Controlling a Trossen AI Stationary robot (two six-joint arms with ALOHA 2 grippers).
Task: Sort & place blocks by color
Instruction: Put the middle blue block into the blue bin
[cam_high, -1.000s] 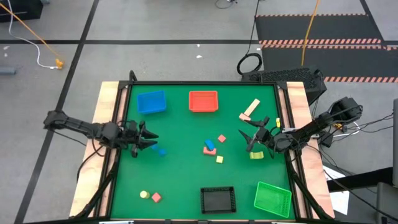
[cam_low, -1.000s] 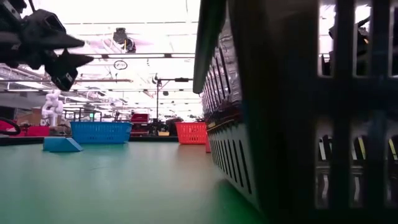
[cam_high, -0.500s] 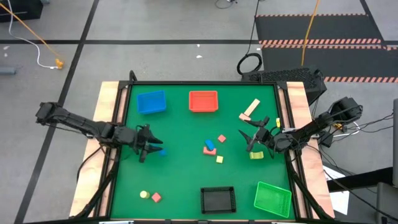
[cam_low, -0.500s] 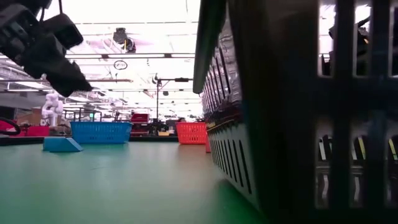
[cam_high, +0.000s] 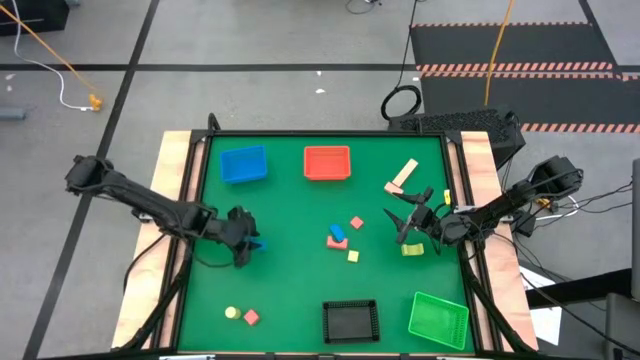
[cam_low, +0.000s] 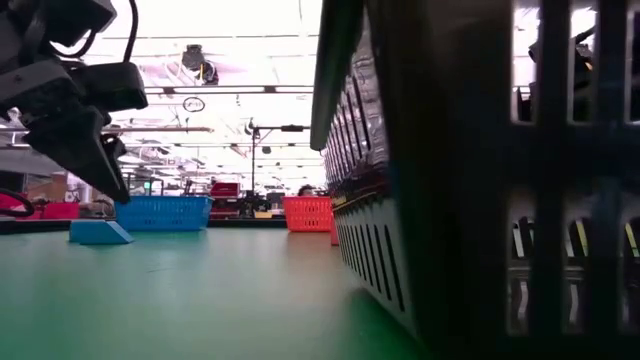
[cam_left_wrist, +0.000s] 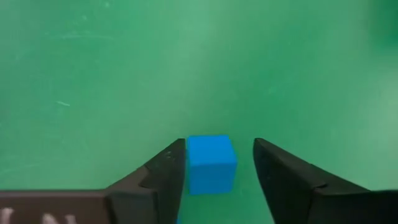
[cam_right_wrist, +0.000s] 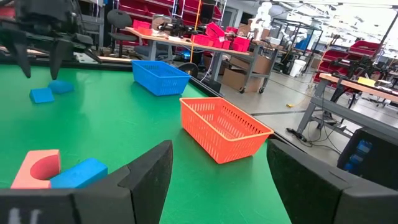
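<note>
My left gripper is open and points down over a blue cube that rests flat on the green table. One finger stands on each side of the cube: one close beside it, the other with a clear gap. From above, this gripper is at the table's left-middle, by the blue blocks. The low view shows it just above a flat blue block. My right gripper waits open at the right, near a yellow-green block. Its wrist view shows nothing between the fingers.
Blue tray and red tray sit at the far side, black tray and green tray at the near edge. Pink, blue and yellow blocks lie mid-table, a tan bar far right, two blocks near left.
My left gripper has moved toward the table's right and near edge, onto the blue blocks. It has tipped from roughly level to pointing down and come lower over them. The blocks have stayed put.
</note>
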